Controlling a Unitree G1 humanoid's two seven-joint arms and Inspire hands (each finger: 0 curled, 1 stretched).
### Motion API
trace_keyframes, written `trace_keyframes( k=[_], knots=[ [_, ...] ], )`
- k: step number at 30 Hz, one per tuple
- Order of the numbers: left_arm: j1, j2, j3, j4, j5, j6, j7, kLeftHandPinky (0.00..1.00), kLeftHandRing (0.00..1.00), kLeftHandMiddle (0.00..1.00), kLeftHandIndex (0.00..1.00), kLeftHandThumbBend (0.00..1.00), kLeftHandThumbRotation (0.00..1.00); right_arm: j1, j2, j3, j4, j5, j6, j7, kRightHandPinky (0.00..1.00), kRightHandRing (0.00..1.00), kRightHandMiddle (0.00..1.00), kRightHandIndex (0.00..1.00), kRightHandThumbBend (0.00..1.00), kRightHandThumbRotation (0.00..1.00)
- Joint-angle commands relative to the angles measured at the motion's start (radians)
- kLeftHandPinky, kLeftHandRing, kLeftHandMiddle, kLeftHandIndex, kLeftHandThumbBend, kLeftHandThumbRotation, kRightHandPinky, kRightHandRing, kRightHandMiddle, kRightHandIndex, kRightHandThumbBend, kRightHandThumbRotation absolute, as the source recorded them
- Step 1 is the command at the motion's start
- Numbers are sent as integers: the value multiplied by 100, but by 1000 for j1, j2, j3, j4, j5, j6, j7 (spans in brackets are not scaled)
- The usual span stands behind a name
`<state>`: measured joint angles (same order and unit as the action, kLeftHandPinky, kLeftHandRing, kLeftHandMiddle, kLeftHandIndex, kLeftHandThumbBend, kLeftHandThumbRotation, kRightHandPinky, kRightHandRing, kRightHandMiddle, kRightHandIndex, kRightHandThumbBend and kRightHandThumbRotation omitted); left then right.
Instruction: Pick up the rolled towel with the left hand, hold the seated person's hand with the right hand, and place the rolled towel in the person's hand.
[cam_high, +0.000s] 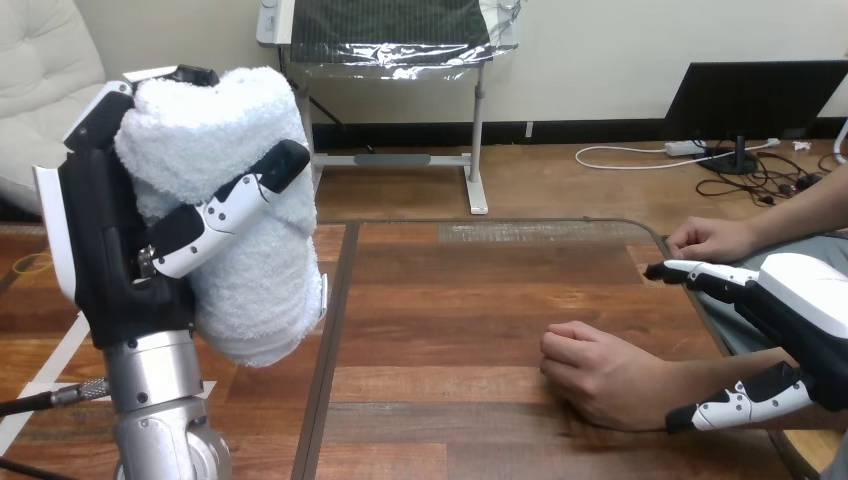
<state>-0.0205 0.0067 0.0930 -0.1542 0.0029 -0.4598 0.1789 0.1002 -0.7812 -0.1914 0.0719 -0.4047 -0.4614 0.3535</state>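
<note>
"Towel position, head view?"
"I see it upright, raised over the table at the left, my left hand curled round it."
"Right hand?"
"Open, fingers straight, the person's forearm between them and the thumb; contact I cannot tell. The person's nearer hand rests fisted on the table."

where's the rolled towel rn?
Head view, left side: the rolled towel is gripped in the left hand, raised above the table, well apart from the person's hand resting on the table at lower right.
</note>
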Motion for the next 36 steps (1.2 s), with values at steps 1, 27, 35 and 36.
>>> trace_keyframes(
  k=[1,27,35,36],
  knots=[
    [-60,-5,0,-3,6,-22,-8,24,30,37,39,62,0,-89,-41,15,15,-21,-5,-19,83,84,87,87,100,27],
    [-54,-13,4,-9,-6,-14,-26,24,30,37,39,62,0,-150,-56,97,93,-207,-9,-87,80,82,84,84,100,16],
    [-52,-16,5,-11,-13,-11,-29,24,30,37,39,62,0,-169,-58,129,123,-239,-11,-96,79,81,83,83,100,16],
    [-51,-16,6,-12,-14,-11,-30,24,30,37,39,62,0,-171,-58,134,126,-246,-8,-95,79,81,83,83,100,16]
  ],
)
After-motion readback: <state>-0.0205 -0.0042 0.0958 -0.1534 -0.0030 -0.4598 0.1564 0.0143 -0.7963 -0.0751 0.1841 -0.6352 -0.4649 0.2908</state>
